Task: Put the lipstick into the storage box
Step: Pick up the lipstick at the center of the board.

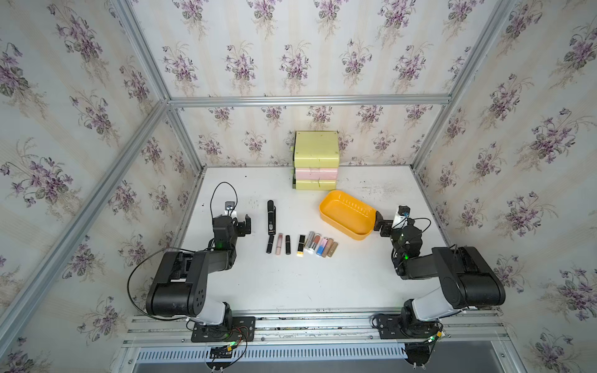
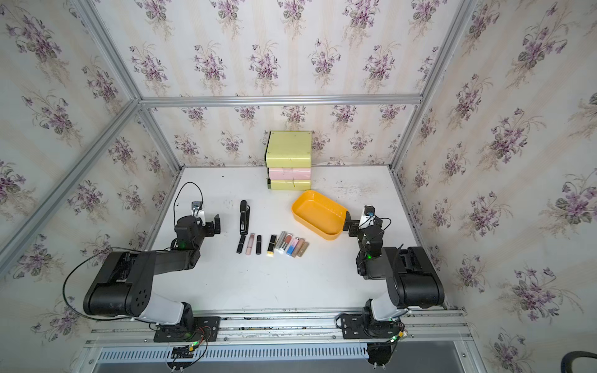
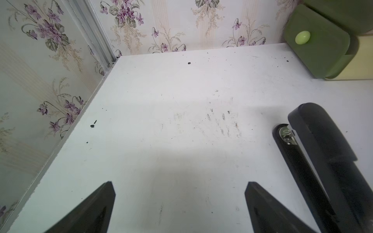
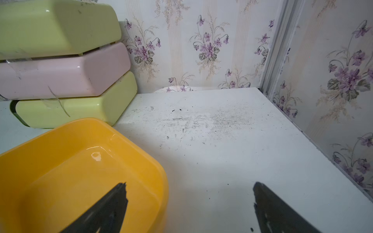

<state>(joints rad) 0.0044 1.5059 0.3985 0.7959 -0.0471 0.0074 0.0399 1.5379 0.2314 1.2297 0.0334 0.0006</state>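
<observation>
Closest to me are the two arm bases bolted to the aluminium rail (image 1: 310,326) along the front edge of the counter (image 1: 323,284), with the arms reaching away from me over the white top.

The left gripper (image 1: 244,225) hangs over bare counter on the left side. Its jaws are spread wide with nothing between them, as the left wrist view confirms (image 3: 179,185). Just beside it, toward the middle, lies a black stapler (image 1: 271,216), pointing away from me.

In front of the stapler the lipsticks (image 1: 302,245) lie side by side in a row on the counter, all of them outside the box. There are three slim ones on the left, a black-and-gold one next, then a tight cluster of silver, red, blue and tan tubes.

The storage box (image 1: 345,213), an orange-yellow tray, sits empty to the right of the row, set at an angle. The right gripper (image 1: 379,222) is at its near right end, jaws wide apart and holding nothing. In the right wrist view (image 4: 189,185), one finger (image 4: 109,209) shows over the box's inside and the other over bare counter. I cannot tell whether it touches the wall.

Behind the box, against the floral back wall, stands the yellow-and-pink drawer unit (image 1: 316,161).
</observation>
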